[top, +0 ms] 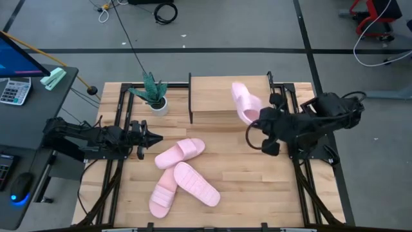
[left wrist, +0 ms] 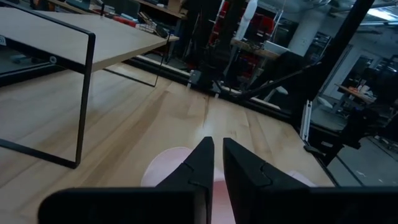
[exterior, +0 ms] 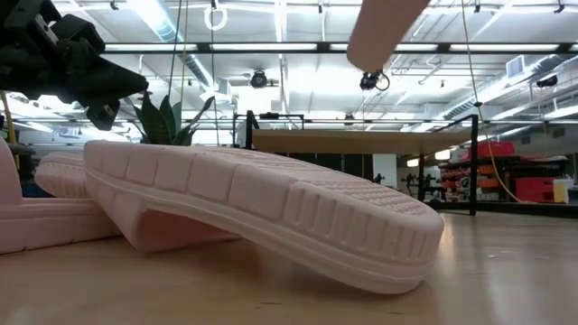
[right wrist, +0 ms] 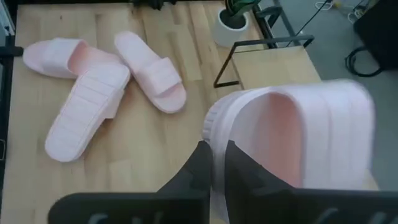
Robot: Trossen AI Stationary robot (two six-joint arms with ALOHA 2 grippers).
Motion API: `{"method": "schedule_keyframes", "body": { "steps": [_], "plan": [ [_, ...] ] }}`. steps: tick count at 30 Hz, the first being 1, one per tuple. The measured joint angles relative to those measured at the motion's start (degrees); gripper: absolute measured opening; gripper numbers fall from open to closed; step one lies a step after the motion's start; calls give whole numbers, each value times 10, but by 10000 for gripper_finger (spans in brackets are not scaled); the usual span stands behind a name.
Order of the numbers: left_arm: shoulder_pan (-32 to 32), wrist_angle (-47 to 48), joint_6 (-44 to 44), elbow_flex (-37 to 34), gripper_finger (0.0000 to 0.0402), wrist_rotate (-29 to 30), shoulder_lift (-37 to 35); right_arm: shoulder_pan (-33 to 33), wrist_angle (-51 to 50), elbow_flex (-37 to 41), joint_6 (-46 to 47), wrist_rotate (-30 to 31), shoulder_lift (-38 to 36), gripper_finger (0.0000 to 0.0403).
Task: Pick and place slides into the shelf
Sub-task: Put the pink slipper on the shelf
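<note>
Right end effector point(right wrist: 213, 163) is pinched on the edge of one pale pink rubber slide sandal point(top: 246, 102), holding it in the air over the right end of the small low shelf with a light wood plank top and thin black metal frame point(top: 219, 96); in the low view that slide hangs above the shelf top, not touching it. Left end effector point(top: 149, 138) sits low over the left side of the slatted wooden worktop point(top: 270, 187), fingers point(left wrist: 202, 163) nearly pressed together with a thin gap, holding nothing, tips pointing at the nearest slide point(top: 179, 153) just beside it. That slide lies strap up in the middle of the worktop. A second slide point(top: 196, 183) lies sole up, overlapping a third slide point(top: 162, 195) that lies strap up towards the near edge. Small green plant in a white pot point(top: 154, 95) stands just left of the shelf.
</note>
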State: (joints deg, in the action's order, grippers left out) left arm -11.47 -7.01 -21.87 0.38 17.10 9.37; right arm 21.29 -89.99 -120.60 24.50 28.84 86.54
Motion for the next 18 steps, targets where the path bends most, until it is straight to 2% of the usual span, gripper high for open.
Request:
{"method": "schedule_keyframes", "body": {
  "steps": [10, 18],
  "plan": [
    [0, -4, 2, 0, 28, 0, 0, -80, -1, 2, -58, -2, -19, 20],
    [0, -5, 6, 0, 37, 3, 0, -156, 0, 2, -147, -6, -19, 20]
  ]
}}
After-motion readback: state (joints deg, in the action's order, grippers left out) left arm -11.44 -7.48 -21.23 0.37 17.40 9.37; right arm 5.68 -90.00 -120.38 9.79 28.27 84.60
